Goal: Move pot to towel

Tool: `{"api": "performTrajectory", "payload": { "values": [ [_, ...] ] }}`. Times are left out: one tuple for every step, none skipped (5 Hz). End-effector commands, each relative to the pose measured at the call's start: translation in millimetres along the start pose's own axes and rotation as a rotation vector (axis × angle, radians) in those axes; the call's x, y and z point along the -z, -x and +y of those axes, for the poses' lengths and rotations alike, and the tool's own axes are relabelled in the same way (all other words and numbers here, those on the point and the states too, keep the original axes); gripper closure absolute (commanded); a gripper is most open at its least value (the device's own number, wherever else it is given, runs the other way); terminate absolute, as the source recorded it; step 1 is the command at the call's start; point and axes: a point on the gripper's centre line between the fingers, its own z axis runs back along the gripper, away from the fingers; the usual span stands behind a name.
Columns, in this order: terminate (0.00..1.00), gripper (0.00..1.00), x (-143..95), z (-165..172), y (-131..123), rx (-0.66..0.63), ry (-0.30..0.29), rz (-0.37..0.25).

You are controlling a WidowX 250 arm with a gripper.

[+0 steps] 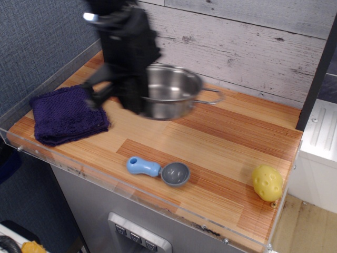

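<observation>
The shiny steel pot hangs in the air above the middle of the wooden table, tilted a little, one wire handle pointing right. My black gripper is shut on the pot's left rim; it is blurred by motion. The folded dark purple towel lies flat at the table's left front corner, just left of the gripper and below it. The pot is right of the towel and does not touch it.
A grey-and-blue scoop lies near the front edge. A yellow ball sits at the front right corner. A clear rim edges the table. A plank wall stands behind, and a black post at the far right.
</observation>
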Motion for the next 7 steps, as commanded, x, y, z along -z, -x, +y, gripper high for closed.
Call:
{"api": "performTrajectory", "payload": {
  "values": [
    [0.0, 1.0, -27, -26, 45, -0.13, -0.068, 0.071],
    [0.0, 1.0, -30, -31, 65, -0.191, -0.073, 0.089],
    [0.0, 1.0, -32, -32, 88, -0.245, -0.055, 0.119],
    [0.0, 1.0, -32, -38, 111, -0.298, -0.043, 0.144],
    [0.0, 1.0, -27, -46, 126, -0.348, -0.038, 0.168],
    [0.0, 1.0, -15, -54, 138, -0.358, -0.019, 0.203],
    [0.0, 1.0, 0, -50, 146, -0.338, 0.003, 0.204]
  ]
}}
